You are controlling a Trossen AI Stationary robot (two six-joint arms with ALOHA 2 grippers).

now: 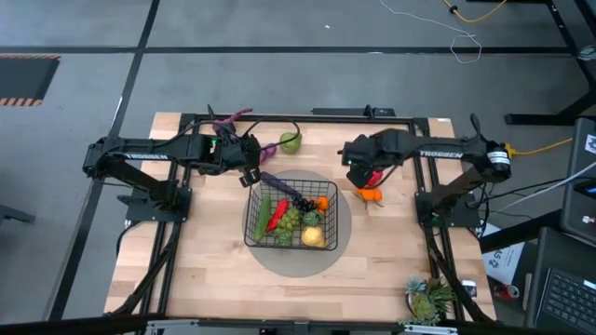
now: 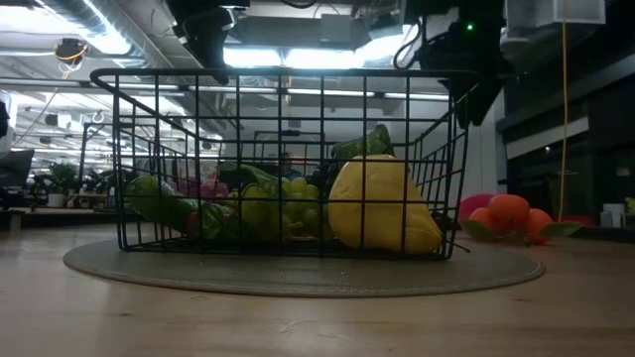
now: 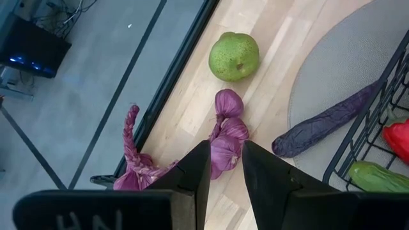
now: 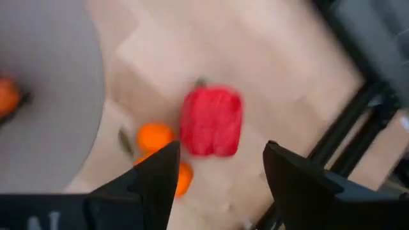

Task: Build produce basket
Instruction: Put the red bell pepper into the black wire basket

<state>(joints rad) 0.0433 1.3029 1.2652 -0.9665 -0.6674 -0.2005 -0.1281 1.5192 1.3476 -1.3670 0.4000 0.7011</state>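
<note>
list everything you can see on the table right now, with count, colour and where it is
basket: one, black wire, on the mat at the table's middle, holding produce
mat: one, grey, round, under the basket
lemon: one, yellow, inside the basket
grapes: one bunch, green, inside the basket
cucumber: one, green, inside the basket
chili: one, red, inside the basket
pear: one, green, on the wood beyond the mat
purple string: one, purple, on the wood beside the pear
red pepper: one, red, on the wood right of the mat
oranges: a small cluster, orange, beside the red pepper
potted plant: one, green, near right corner
left gripper: slightly open and empty, above the purple string
right gripper: open, above the red pepper
</note>
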